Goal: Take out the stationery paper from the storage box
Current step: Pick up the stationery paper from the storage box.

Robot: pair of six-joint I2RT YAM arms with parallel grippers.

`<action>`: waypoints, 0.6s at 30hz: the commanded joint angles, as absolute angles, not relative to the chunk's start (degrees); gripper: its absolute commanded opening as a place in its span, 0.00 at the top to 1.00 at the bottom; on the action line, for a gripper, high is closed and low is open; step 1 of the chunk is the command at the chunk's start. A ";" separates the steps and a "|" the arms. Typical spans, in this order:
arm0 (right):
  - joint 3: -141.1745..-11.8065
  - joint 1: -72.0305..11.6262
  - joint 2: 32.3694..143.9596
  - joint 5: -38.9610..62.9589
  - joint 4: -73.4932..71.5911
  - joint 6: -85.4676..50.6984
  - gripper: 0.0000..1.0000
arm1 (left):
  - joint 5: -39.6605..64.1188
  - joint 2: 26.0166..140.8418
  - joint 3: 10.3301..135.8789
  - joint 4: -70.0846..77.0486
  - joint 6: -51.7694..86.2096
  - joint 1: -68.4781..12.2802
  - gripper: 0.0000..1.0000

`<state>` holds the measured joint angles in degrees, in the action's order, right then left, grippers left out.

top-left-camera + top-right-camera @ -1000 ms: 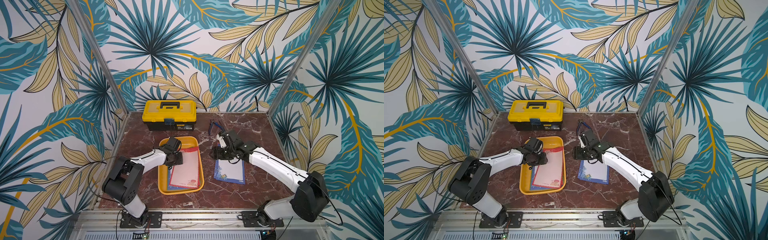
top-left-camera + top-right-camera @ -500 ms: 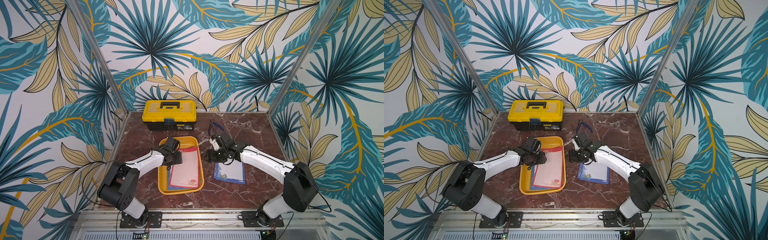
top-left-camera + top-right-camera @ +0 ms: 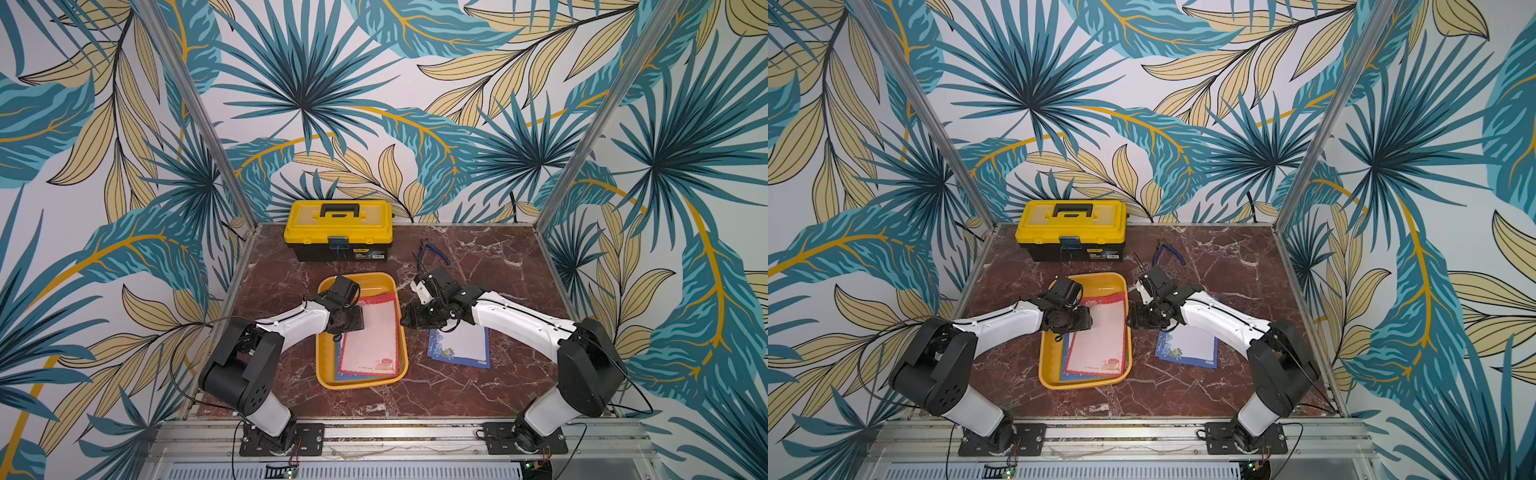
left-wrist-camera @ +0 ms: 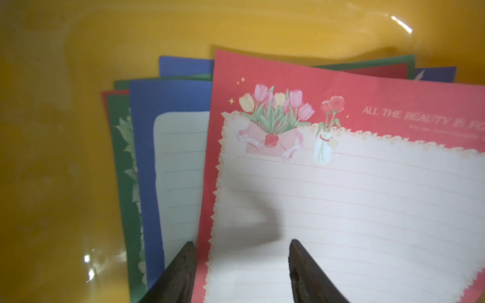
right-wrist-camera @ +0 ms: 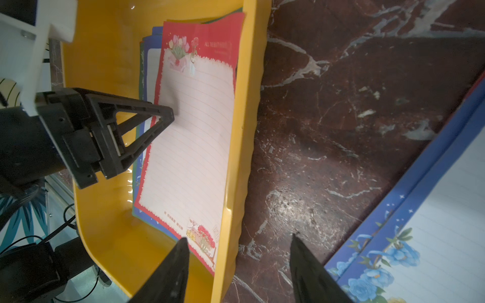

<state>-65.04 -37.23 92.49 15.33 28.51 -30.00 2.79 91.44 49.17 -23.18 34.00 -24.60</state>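
The orange-yellow storage box [image 3: 361, 384] [image 3: 1084, 384] lies mid-table. It holds a fanned stack of stationery paper topped by a red-bordered sheet [image 3: 372, 336] [image 4: 341, 196] [image 5: 191, 136], with blue and green sheets under it. Blue floral sheets [image 3: 459, 347] [image 5: 433, 236] lie on the table to its right. My left gripper [image 3: 356, 320] [image 4: 242, 241] is open inside the box, its fingers straddling the red sheet's left edge. My right gripper [image 3: 405, 318] [image 5: 238, 237] is open astride the box's right wall [image 5: 244, 131], one finger over the red sheet's corner, one over the table.
A yellow-lidded black toolbox [image 3: 338, 230] stands at the back, just behind the storage box. Blue-handled pliers [image 3: 432, 253] lie behind my right gripper. Patterned walls with metal posts close in the marble table [image 3: 478, 386] on three sides.
My right gripper has moved left and forward from over the blue sheets to the box's right wall. My left gripper has opened wider in about the same place.
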 commanded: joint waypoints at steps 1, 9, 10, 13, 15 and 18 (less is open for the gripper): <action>-66.72 -37.57 93.64 17.39 28.23 -30.56 0.38 | 2.46 92.82 48.65 -23.65 33.91 -24.17 0.37; -68.22 -37.61 94.28 18.27 29.76 -30.55 0.39 | 1.06 88.58 48.46 -23.91 33.75 -23.91 0.31; -68.50 -37.58 94.46 18.33 30.12 -30.50 0.39 | 1.03 88.30 48.47 -23.95 33.75 -23.69 0.31; -68.91 -37.53 94.57 18.46 30.13 -30.17 0.39 | 1.10 87.94 48.17 -24.17 34.10 -23.64 0.33; -68.91 -37.54 94.66 18.10 29.80 -30.06 0.39 | 1.26 88.10 47.91 -24.17 33.69 -23.51 0.33; -68.75 -37.55 94.61 18.14 28.79 -30.49 0.39 | 1.59 88.37 47.30 -24.17 33.57 -23.51 0.33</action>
